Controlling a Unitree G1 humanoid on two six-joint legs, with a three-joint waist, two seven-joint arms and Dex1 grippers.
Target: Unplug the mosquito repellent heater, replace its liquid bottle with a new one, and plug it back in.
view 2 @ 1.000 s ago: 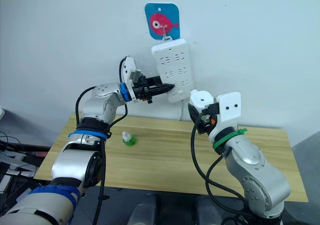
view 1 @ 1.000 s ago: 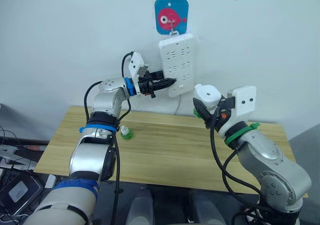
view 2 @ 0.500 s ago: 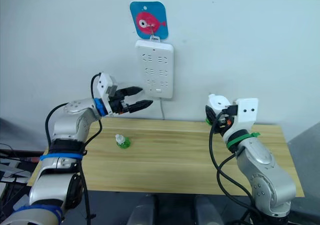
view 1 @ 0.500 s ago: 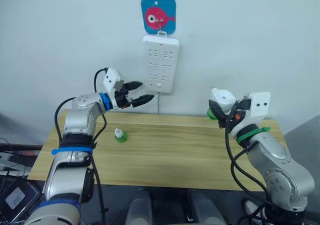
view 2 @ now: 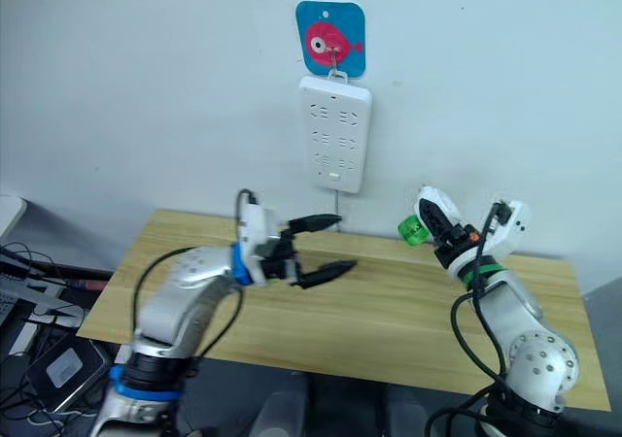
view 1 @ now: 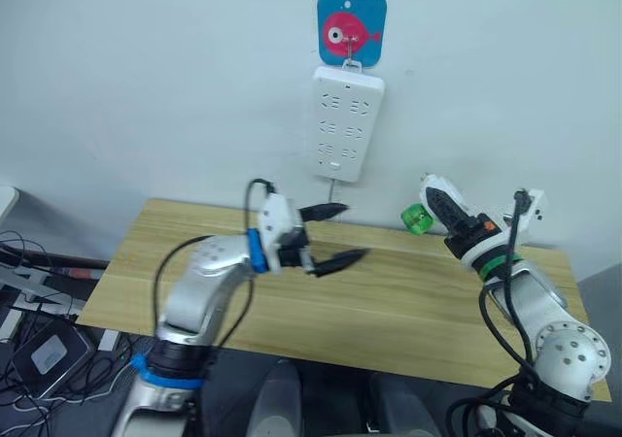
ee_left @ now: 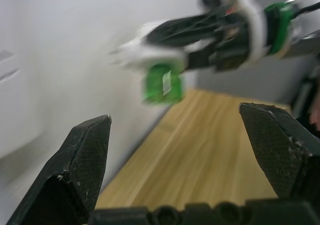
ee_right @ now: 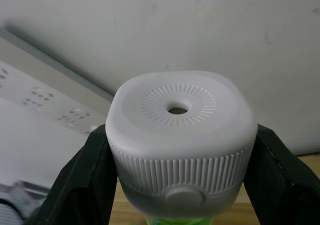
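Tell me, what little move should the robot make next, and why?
Probably bring the open left gripper across to the green bottle. The right gripper holds the heater off the strip, the bottle hanging free beneath.

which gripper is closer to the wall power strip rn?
Left. The left gripper hovers open over the table just below the power strip, fingertips near its cord. The right gripper sits off to the strip's right, clamped on the mosquito repellent heater.

A long white power strip point(view 1: 347, 123) hangs upright on the pale wall beneath a blue square hook plate bearing a pink fish point(view 1: 352, 28). Below stands a light wooden table point(view 1: 408, 306). Cables and a dark device point(view 1: 44, 354) lie on the floor beside it.
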